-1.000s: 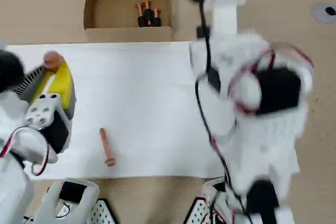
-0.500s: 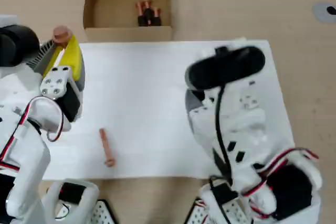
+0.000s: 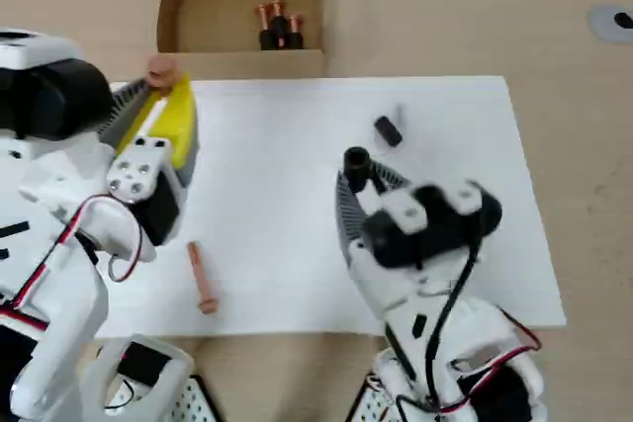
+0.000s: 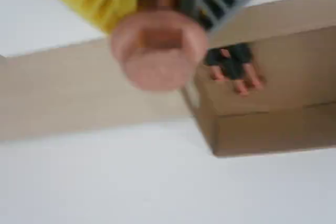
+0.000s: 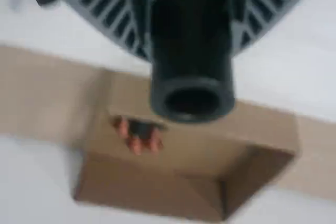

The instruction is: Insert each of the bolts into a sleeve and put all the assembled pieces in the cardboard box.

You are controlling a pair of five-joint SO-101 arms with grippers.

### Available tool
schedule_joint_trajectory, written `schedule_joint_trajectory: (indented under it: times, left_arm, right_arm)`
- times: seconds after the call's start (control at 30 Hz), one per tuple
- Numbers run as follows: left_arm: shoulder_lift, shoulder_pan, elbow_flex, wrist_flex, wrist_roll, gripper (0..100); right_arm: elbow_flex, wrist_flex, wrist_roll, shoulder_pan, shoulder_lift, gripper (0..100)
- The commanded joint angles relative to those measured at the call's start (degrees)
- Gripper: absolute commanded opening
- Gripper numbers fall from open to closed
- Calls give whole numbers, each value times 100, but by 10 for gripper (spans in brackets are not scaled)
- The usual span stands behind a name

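Fingers (image 3: 176, 118) of the left gripper (image 3: 150, 96) clamp a bolt (image 3: 161, 70) between them; right gripper (image 3: 358, 183) fingers pinch a sleeve (image 3: 356, 159) likewise.

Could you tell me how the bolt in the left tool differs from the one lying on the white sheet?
The held bolt is clamped in the left tool, raised near the corner of the cardboard box; the loose bolt lies flat on the white sheet. The held bolt's head sticks out past the tool; the loose bolt's head faces the sheet's near edge. Both are copper-coloured, without sleeves.
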Motion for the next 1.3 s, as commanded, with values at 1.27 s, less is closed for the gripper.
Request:
schedule_joint_trajectory:
  times: [1.27]
  left_arm:
    - [-13,2409,1222,-2400,-1020,5]
  right_arm:
    - [1420,-1644,53,-576,-1051,10]
